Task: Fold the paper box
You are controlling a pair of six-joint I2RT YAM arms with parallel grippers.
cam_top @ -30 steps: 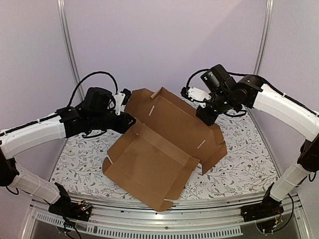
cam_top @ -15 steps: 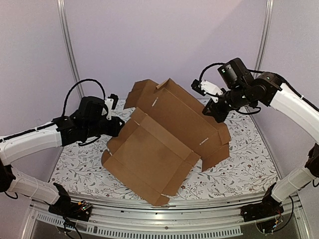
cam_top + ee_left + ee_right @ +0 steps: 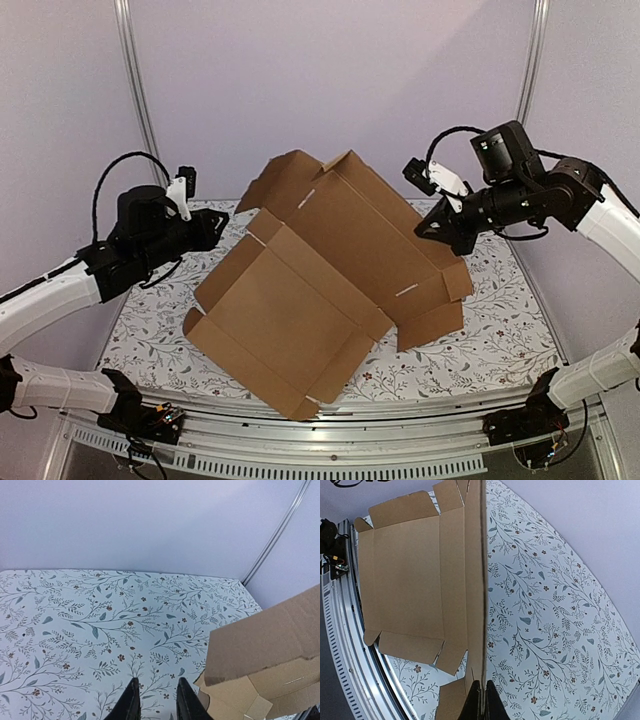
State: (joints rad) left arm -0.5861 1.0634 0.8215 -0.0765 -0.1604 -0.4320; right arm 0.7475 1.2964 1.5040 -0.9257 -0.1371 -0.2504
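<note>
Tabletop with a white floral-print cloth [image 3: 480, 330]. Mid-table rests a plain brown corrugated cardboard box [image 3: 290, 310], a die-cut sheet half folded, its far panel tilted up. The right gripper [image 3: 481, 692] pinches that panel's right edge. The left gripper [image 3: 157, 682], fingers slightly parted and empty, hovers left of the box, apart.

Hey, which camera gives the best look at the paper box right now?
Top external: the whole paper box shows, with one panel raised above the rest. Left wrist catches only one corner of it at the lower right of its view. Right wrist sees the raised panel edge-on, pinched in the right tool, plus the lower panel.
</note>
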